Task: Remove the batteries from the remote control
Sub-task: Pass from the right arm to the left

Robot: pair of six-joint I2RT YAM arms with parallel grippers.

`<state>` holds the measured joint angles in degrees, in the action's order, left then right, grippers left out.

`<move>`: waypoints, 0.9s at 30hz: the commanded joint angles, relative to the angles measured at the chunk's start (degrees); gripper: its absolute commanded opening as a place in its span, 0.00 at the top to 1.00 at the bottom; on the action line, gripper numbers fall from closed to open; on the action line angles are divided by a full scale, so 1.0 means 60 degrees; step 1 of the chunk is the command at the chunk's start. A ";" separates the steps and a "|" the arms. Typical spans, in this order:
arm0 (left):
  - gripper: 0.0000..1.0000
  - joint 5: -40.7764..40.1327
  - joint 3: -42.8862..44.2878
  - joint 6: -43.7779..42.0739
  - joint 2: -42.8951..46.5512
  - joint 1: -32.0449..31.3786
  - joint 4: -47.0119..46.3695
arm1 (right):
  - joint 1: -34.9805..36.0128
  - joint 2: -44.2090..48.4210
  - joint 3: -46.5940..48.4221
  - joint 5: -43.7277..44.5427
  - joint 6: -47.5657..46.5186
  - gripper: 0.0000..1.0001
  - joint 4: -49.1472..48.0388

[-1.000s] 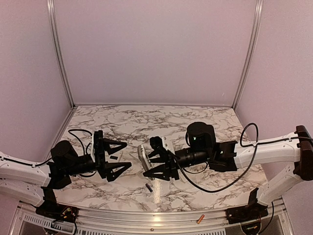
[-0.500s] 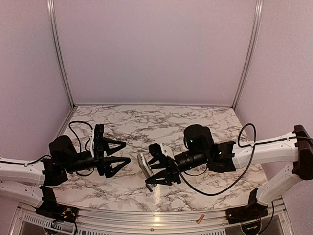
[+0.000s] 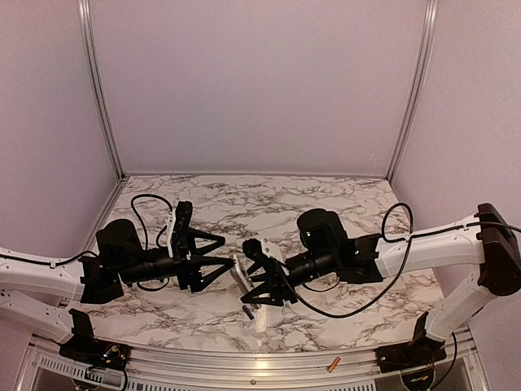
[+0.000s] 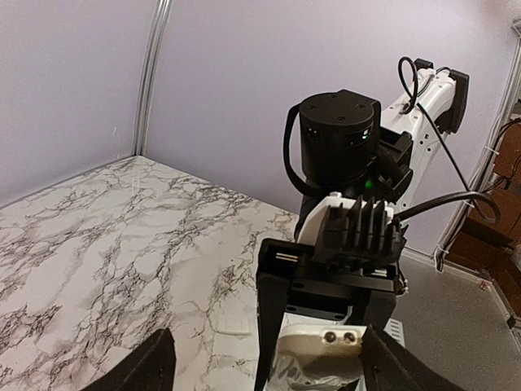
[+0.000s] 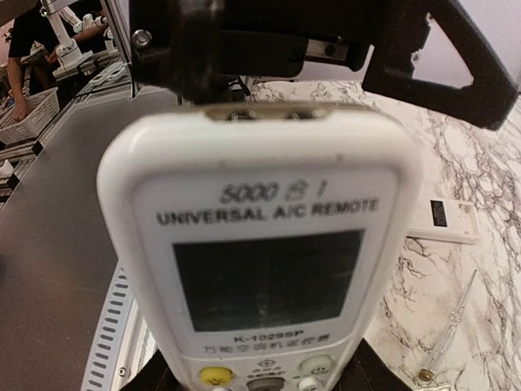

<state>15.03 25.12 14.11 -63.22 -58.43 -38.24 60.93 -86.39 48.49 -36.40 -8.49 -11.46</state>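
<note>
**Desk** [image 3: 342,204]: marbled top, walled on three sides.

**Right arm** [image 3: 423,248]: reached in from the right edge, forearm low and nearly level, wrist turned toward the desk's middle.

**Left arm** [image 3: 41,281]: reached in from the left edge, also low and level, and faced the right arm head-on.

**A/C remote control** [image 5: 260,269]: white universal unit, held off the desk near the middle of the near edge. Its screen faced the right wrist camera. The battery bay could not be seen in any view.

**Right gripper** [image 3: 251,277]: pinched the remote across its width.

**Left gripper** [image 3: 226,252]: fingers spread and empty, just beside the remote's free end.

**Cover piece** [image 5: 444,220]: flat and white, lying on the desk beyond the remote. It was probably the battery door.

**Dark battery** [image 3: 247,311]: lay loose on the desk, near the near edge and below the right gripper.

**Orange battery** [image 3: 333,364]: rested on the metal rail [image 3: 285,371] past the near edge, right of centre.

**Handling note (judgement):** the step appeared to be the left gripper approaching the remote to draw out a remaining cell.
- The right gripper should hold the remote steady, with the bay turned toward the left gripper.
- The left fingers should narrow to cell width before they enter the bay.
- The cell should be lifted at its spring end so it comes out without knocking the remote loose.
</note>
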 commanded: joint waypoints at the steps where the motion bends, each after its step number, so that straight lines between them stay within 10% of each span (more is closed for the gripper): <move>1: 0.19 -0.0197 0.0429 -0.0145 -0.0465 -0.0324 0.0428 | 0.0029 -0.0034 0.0531 0.0016 0.0361 0.98 -0.0437; 20: 0.18 0.0290 0.0781 -0.0273 -0.1565 -0.0691 -0.0221 | -0.0340 -0.0003 0.0660 -0.0255 0.0713 0.99 -0.0544; 27: 0.58 0.0536 0.0740 -0.0291 -0.1713 -0.0691 -0.0568 | -0.0340 0.0048 0.0485 -0.0310 0.0675 0.99 -0.0737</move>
<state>16.71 28.27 12.80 -72.44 -62.37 -39.62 59.22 -86.70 50.00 -37.28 -4.32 -13.23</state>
